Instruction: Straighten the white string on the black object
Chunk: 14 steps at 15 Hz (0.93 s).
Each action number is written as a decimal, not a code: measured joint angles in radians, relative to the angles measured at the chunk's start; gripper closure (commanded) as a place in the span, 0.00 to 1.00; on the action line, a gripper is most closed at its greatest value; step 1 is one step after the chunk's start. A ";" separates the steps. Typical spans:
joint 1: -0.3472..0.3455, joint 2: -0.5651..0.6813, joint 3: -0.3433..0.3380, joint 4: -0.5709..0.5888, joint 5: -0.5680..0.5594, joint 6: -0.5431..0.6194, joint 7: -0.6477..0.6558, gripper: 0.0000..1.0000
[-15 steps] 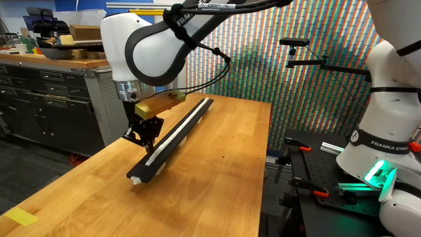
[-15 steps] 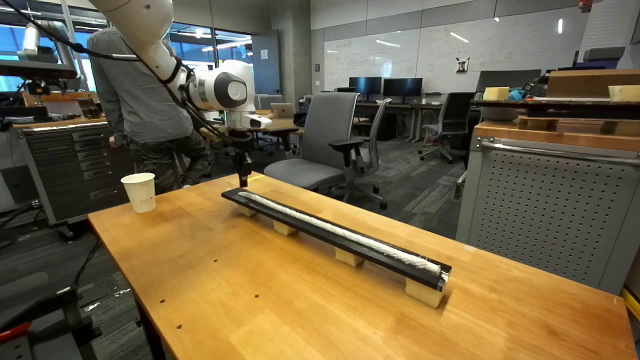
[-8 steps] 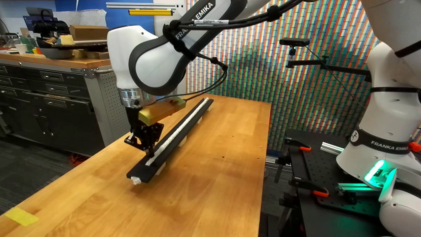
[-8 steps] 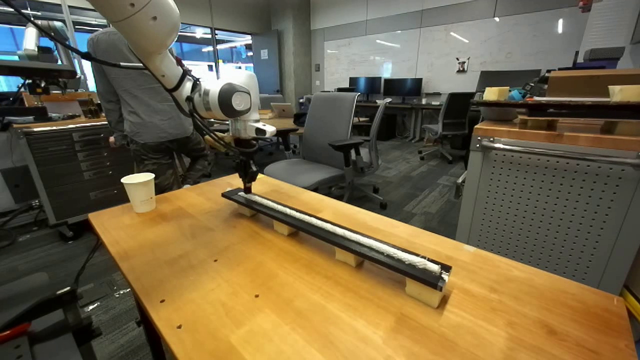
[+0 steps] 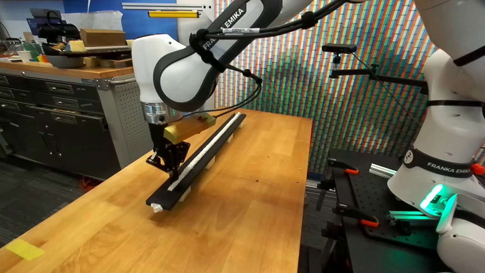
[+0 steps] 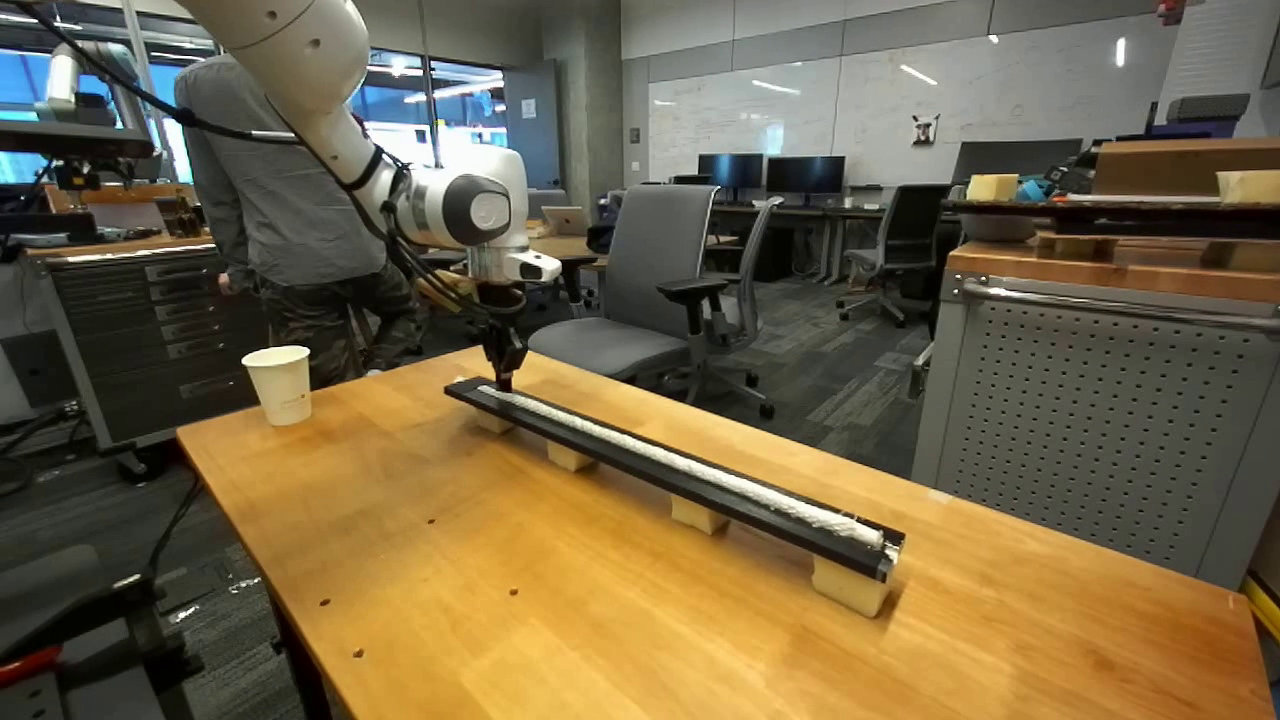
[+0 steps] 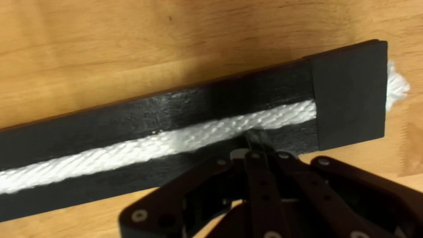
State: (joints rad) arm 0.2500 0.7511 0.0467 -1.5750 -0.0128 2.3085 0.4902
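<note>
A wooden tabletop (image 6: 600, 620) is bounded by straight edges in both exterior views, and the black bar (image 6: 660, 473) is laid lengthwise along it, nearer to one long edge than to the opposite one, so that a broad stretch of wood is left on one side and a narrower strip on the other. The bar is raised on pale blocks (image 6: 570, 456), with a low gap left under its edge. On its top the white string (image 7: 132, 151) is stretched nearly straight, with a black margin left along either side. The gripper (image 5: 174, 177) is poised near one end of the bar, on the side of the string toward the nearer table edge. Its fingers (image 6: 504, 376) are pressed together and nothing is gripped by them; whether the string is touched by the tips cannot be told, since these are blurred in the wrist view. There a black cover (image 7: 350, 96) is shown across the bar's end, at whose edge the string is lost from sight, and a frayed white tuft (image 7: 396, 86) is seen protruding past it. A paper cup (image 6: 280, 385) is shown in an exterior view alone, near the tabletop's short edge and well apart from the bar, with a person (image 6: 290, 190) seen behind it. In an exterior view a wall of coloured strips (image 5: 288, 87) is shown past the tabletop's far end.
</note>
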 measured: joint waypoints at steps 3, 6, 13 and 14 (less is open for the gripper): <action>-0.009 -0.011 -0.005 -0.022 0.001 0.036 -0.004 1.00; -0.010 -0.030 -0.014 -0.055 0.001 0.082 -0.004 1.00; 0.000 -0.084 -0.027 -0.134 0.001 0.114 -0.002 1.00; 0.004 -0.093 -0.030 -0.142 0.001 0.114 0.000 1.00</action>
State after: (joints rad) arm 0.2544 0.6586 0.0163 -1.7169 -0.0122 2.4220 0.4906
